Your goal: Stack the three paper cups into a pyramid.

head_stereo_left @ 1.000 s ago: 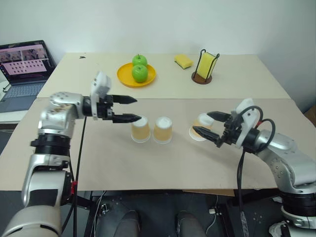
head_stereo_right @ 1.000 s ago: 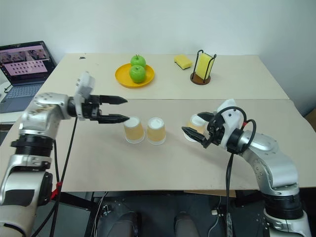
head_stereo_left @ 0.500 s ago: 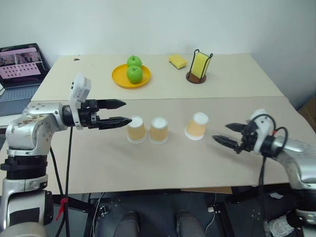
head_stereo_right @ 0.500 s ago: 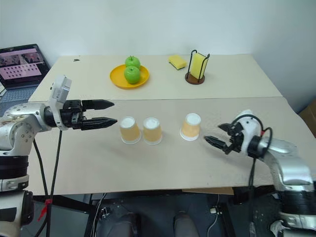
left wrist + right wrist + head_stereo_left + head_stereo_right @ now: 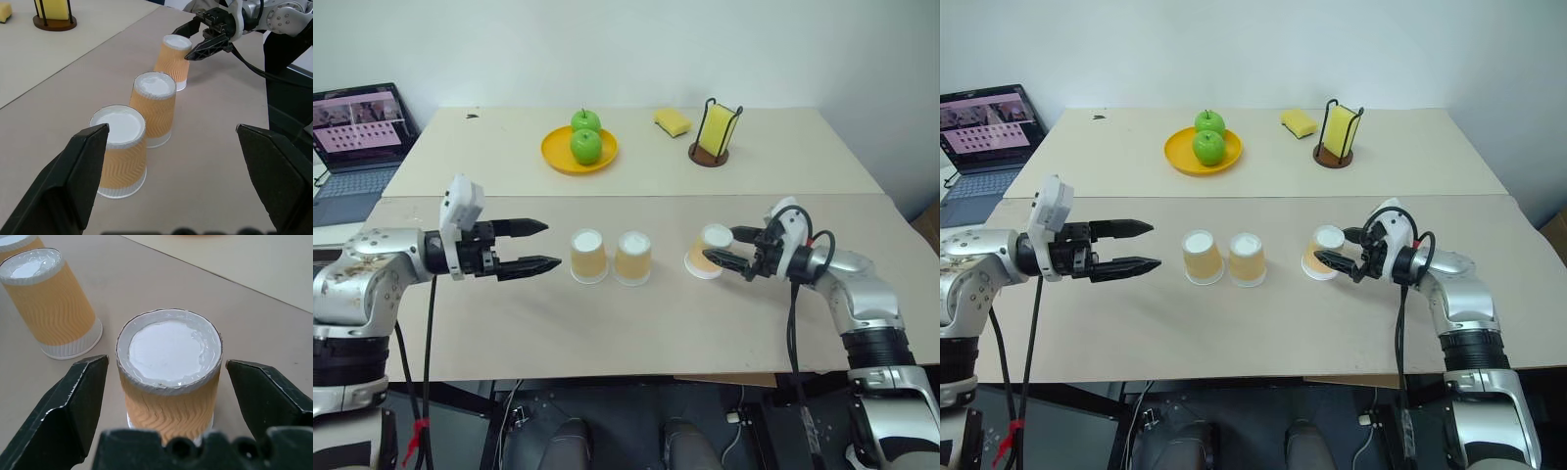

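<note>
Since the third cup [image 5: 712, 251] stands upside down, axis vertical, directly between our right gripper [image 5: 721, 247]'s spread fingers, we reckon the right arm takes it. Jaws wide, not touching it yet. The other two cups [image 5: 610, 257] sit side by side to its left; the left gripper [image 5: 544, 245] hangs wide open, empty, beside them.

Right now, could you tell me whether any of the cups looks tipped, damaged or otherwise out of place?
Nothing stands out. All three paper cups stand upside down and intact: two side by side, the third apart, between the open right hand's fingers.
</note>
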You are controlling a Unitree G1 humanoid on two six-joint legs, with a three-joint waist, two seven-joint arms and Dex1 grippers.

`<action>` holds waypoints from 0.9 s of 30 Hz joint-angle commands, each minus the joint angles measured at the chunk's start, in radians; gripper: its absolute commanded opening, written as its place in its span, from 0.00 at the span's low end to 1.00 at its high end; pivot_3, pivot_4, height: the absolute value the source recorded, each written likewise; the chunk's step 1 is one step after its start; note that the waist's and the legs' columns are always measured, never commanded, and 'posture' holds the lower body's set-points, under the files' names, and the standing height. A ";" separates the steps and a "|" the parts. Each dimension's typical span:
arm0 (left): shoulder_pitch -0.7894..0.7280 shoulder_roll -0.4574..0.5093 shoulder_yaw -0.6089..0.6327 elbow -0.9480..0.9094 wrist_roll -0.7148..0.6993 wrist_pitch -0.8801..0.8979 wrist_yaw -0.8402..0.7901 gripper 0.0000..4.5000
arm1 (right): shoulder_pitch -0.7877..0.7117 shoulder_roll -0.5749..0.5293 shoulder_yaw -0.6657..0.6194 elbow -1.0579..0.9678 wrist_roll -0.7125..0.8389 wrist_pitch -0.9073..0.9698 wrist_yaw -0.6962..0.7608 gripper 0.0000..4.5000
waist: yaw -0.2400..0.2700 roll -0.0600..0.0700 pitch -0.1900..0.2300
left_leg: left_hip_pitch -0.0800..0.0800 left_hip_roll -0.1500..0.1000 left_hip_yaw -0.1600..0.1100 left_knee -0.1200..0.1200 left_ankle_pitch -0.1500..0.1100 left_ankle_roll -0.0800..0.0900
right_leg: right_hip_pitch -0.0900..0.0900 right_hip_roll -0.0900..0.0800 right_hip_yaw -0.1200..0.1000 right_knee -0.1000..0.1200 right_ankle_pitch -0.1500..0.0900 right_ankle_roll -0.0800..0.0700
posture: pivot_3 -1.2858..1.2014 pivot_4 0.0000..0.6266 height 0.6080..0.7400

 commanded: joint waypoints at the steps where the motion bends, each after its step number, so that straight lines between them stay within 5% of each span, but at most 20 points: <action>1: 0.058 -0.010 -0.003 -0.070 0.008 -0.059 0.020 0.99 | -0.050 0.014 -0.009 0.006 -0.004 -0.033 0.017 1.00 | -0.002 0.000 0.000 | 0.000 0.000 0.000 0.000 0.000 0.000 | 0.000 0.000 0.000 0.000 0.000 0.000 | 0.52 0.24 0.94; 17: 0.174 -0.014 -0.039 -0.115 0.051 -0.166 0.032 0.99 | -0.094 0.044 -0.010 0.034 -0.017 -0.037 0.033 1.00 | -0.002 0.000 0.000 | 0.000 0.000 0.000 0.000 0.000 0.000 | 0.000 0.000 0.000 0.000 0.000 0.000 | 0.52 0.24 0.94; 23: 0.192 -0.009 -0.050 -0.111 0.076 -0.212 0.022 1.00 | -0.106 0.055 -0.009 0.048 -0.019 -0.046 0.034 0.62 | -0.003 0.000 0.000 | 0.000 0.000 0.000 0.000 0.000 0.000 | 0.000 0.000 0.000 0.000 0.000 0.000 | 0.52 0.24 0.94; 27: 0.197 -0.008 -0.052 -0.112 0.074 -0.217 0.027 1.00 | -0.109 0.058 -0.009 0.045 -0.021 -0.046 0.035 0.58 | -0.003 0.000 0.000 | 0.000 0.000 0.000 0.000 0.000 0.000 | 0.000 0.000 0.000 0.000 0.000 0.000 | 0.52 0.24 0.94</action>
